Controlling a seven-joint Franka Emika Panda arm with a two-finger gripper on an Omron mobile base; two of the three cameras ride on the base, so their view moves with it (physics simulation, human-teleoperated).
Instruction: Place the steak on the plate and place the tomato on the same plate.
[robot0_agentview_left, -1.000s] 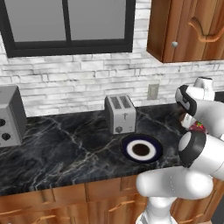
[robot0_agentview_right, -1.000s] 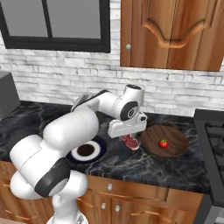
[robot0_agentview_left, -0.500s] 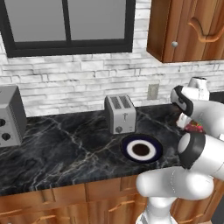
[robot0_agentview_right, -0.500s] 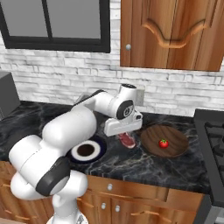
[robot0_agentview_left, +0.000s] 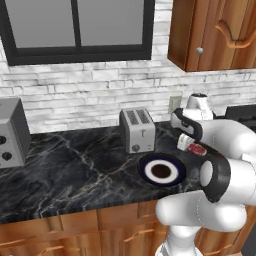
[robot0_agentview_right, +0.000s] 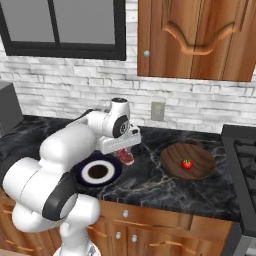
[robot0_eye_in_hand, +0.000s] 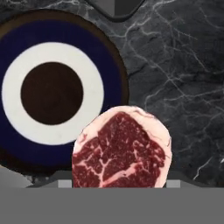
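The pincer is clenched on the steak, holding it in the air above the dark marble worktop, just beside the plate's rim on the side toward the wooden dish. In the hand view the steak overlaps the plate's navy edge. The tomato sits on the wooden dish, well apart from the plate. A toaster stands behind the plate, by the brick wall
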